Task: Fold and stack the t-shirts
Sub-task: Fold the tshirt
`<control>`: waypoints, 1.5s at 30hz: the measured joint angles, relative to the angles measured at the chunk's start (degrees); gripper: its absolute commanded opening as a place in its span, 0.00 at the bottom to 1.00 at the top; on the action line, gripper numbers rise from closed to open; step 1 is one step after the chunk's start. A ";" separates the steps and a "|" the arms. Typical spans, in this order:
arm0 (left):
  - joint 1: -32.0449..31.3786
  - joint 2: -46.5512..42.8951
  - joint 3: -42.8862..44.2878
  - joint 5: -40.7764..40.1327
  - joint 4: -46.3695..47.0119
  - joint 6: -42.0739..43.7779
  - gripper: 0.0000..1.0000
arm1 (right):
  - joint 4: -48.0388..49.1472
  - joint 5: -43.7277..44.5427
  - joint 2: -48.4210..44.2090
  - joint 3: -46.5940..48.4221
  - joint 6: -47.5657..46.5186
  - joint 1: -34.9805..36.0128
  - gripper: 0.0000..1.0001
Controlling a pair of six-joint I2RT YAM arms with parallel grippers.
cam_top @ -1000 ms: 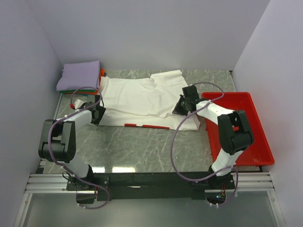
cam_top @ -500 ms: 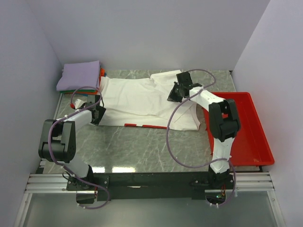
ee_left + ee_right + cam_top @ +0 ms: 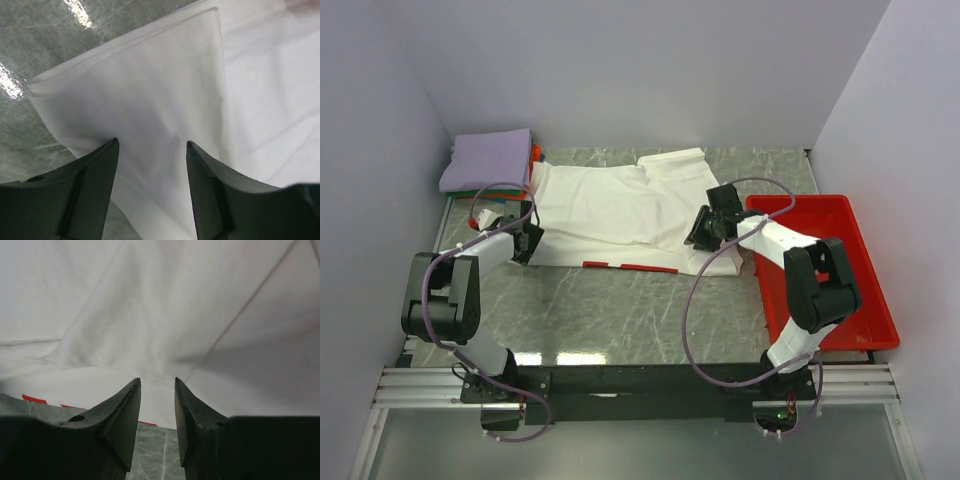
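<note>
Tray [image 3: 840, 212]: red plastic, just right of the white t-shirt [image 3: 610, 205]; the right arm's elbow hangs over it.
Left arm: folded low and reaching forward to the white t-shirt's near left corner.
Left gripper [image 3: 528, 240]: jaws wide apart above that corner, the folded cloth lying flat between them, nothing pinched [image 3: 152, 145].
Right arm: bent back from over the tray toward the white t-shirt's right side.
Right gripper [image 3: 700, 230]: jaws a narrow gap apart, pointing at rumpled cloth, holding nothing [image 3: 157, 382].
White t-shirt: spread on the table [image 3: 620, 310], partly folded; a strip of red print [image 3: 630, 267] shows along its near edge.
Lavender t-shirt [image 3: 488, 158]: folded, topping the stack at the white t-shirt's far left corner.
Orange t-shirt [image 3: 535, 153]: an edge shows under the lavender one.
</note>
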 measured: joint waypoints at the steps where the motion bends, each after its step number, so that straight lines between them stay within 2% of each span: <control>1: 0.00 0.00 0.00 0.02 0.00 0.04 0.63 | 0.61 -0.15 -0.28 -1.16 0.13 0.00 0.42; 9: 0.00 -0.09 0.00 0.00 -0.07 0.20 0.63 | 2.27 -0.61 -0.20 -3.41 0.46 0.15 0.45; 20: 0.39 -0.13 0.00 0.42 -0.13 0.46 0.63 | 4.63 -1.07 2.78 -3.78 1.18 1.20 0.45; 23: 0.46 -0.15 0.00 0.52 -0.17 0.66 0.62 | 4.83 -1.03 2.82 -3.82 1.31 1.25 0.41; 28: 0.59 -0.17 0.00 0.59 -0.22 0.66 0.62 | 5.44 -1.03 3.45 -3.82 1.55 1.25 0.16; 32: 0.66 -0.22 0.00 0.61 -0.33 0.76 0.62 | 5.22 -0.98 3.67 -3.65 1.97 1.25 0.10; 34: 0.66 -0.22 0.00 0.61 -0.33 0.87 0.62 | 5.22 -0.98 3.67 -3.45 1.95 1.25 0.04; 36: 0.66 -0.22 0.00 0.61 -0.33 0.92 0.62 | 4.70 -0.96 3.72 -2.89 1.95 1.25 0.00; 45: 0.76 -0.22 0.00 0.94 -0.33 1.01 0.62 | 1.70 -0.39 5.53 4.22 1.64 1.44 0.00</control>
